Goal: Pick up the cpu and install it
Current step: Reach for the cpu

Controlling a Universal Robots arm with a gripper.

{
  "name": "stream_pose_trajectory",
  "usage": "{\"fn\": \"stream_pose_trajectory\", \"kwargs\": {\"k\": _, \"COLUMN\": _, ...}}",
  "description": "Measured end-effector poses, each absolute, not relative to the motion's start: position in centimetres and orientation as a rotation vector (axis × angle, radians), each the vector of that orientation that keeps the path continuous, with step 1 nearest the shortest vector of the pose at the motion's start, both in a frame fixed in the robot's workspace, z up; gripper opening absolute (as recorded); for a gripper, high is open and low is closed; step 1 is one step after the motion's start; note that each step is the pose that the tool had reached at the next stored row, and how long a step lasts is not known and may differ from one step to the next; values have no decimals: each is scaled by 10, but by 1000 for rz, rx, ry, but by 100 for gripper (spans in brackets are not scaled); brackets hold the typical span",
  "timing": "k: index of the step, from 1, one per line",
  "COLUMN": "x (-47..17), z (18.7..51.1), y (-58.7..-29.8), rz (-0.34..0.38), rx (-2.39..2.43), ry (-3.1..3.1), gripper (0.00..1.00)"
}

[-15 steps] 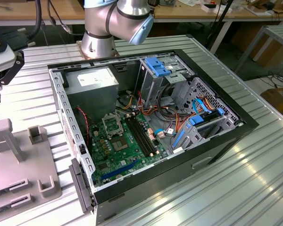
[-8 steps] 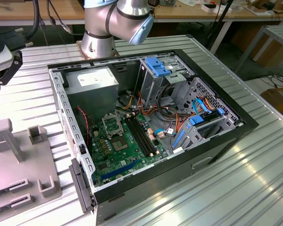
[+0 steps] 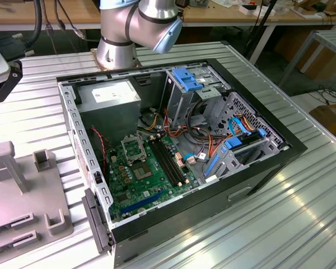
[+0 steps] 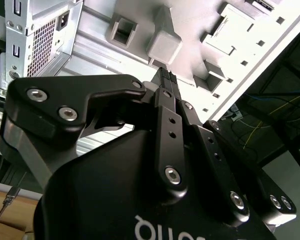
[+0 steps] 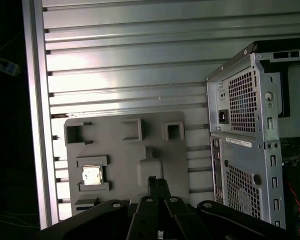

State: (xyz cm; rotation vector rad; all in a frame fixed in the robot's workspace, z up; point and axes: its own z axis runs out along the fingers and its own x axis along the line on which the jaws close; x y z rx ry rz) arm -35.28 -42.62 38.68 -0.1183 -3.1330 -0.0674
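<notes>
While the cpu (image 5: 92,176) lies unpicked in its grey tray (image 5: 121,152), the gripper (image 5: 157,181) hovers nearby, fingers together, empty.

One cpu (image 5: 92,175), one grey tray (image 5: 120,175), one computer case (image 3: 201,210) (lid off), one motherboard (image 3: 140,179).

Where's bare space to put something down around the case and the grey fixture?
Free: slotted table on the exterior view's right of the open case; also the strip between case and grey fixture. Crowded: case interior, cables beside the motherboard; fixture pockets, one holding the cpu.
</notes>
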Motion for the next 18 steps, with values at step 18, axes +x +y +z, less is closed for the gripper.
{"fn": "stream_pose_trajectory", "kwargs": {"k": 18, "x": -370, "z": 387, "y": -426, "rz": -67, "rx": -118, "ry": -3133, "gripper": 11}}
